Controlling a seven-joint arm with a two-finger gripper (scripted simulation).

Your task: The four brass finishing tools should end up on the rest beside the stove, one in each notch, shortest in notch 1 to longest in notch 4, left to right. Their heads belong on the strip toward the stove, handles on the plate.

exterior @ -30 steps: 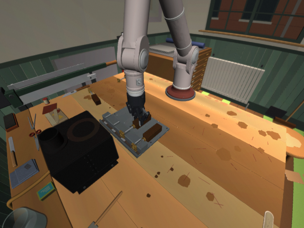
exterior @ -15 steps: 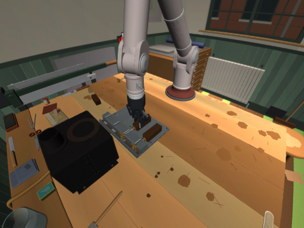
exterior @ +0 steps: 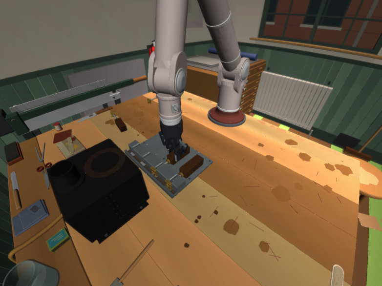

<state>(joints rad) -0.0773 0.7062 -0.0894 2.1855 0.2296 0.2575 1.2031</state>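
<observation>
My gripper (exterior: 178,153) is closed on the brown handle of a brass finishing tool (exterior: 172,157), low over the grey rest (exterior: 168,161) beside the black stove (exterior: 95,188). The tool's brass head (exterior: 153,169) points toward the stove. A longer tool (exterior: 186,168) lies in the notch to its right, handle on the plate and brass head (exterior: 168,184) on the strip. Another tool (exterior: 119,123) lies on the bench behind the rest, apart from it. A small brass piece (exterior: 149,100) lies further back near the wall.
The stove stands close on the left of the rest. Scissors (exterior: 43,166), a knife (exterior: 16,191) and small boxes lie along the left edge. The arm's base (exterior: 226,115) stands behind. The bench to the right is open, with stains.
</observation>
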